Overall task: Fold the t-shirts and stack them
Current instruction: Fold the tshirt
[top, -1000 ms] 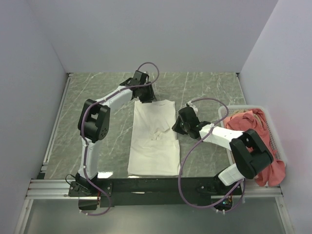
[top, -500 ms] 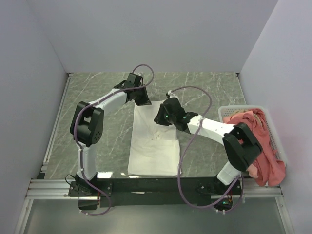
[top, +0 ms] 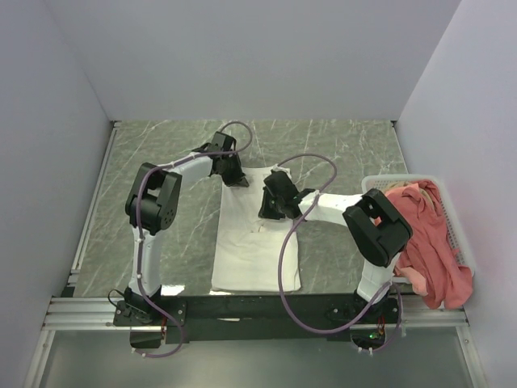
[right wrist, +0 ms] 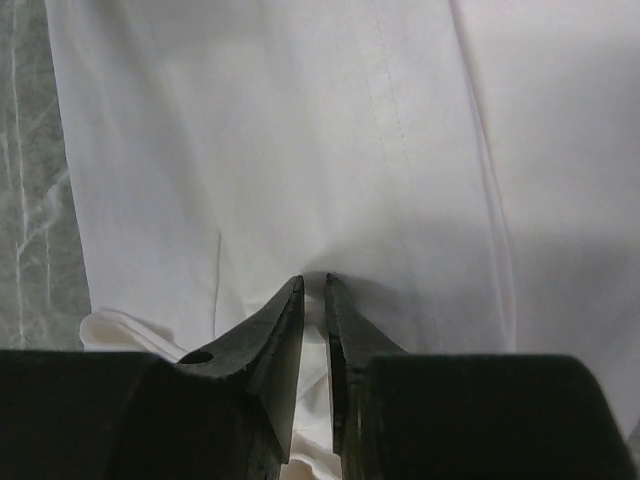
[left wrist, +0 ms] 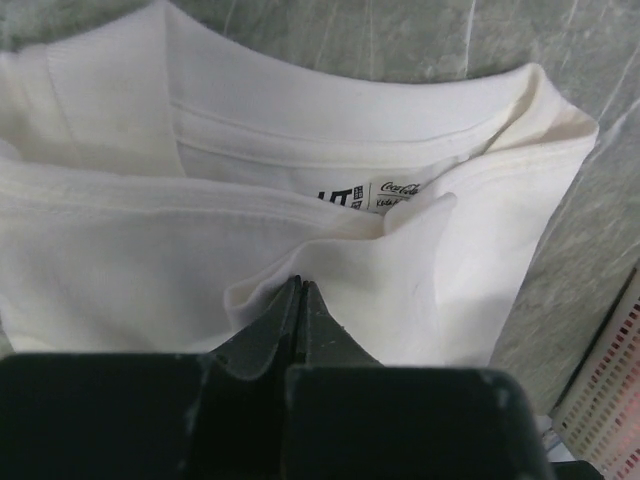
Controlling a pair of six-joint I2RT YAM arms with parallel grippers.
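Note:
A white t-shirt [top: 254, 250] lies folded into a long strip on the marble table, collar end at the far side. My left gripper [top: 240, 179] is at the far left corner near the collar. In the left wrist view its jaws [left wrist: 300, 283] are shut, and a raised fold of the white t-shirt [left wrist: 400, 250] meets the tips, below the neck label. My right gripper [top: 271, 207] is over the upper middle of the strip. Its jaws [right wrist: 313, 282] stand a narrow gap apart with nothing held between them, the tips resting on the white t-shirt [right wrist: 300, 150].
A white slatted basket [top: 370, 184] stands at the right edge of the table, heaped with salmon-pink t-shirts [top: 428, 234] that spill over its near rim. Grey walls close in the left, far and right sides. A metal rail runs along the near edge.
My right arm swung left from the shirt's right edge onto its upper middle. My left gripper closed at the collar corner and shifted slightly.

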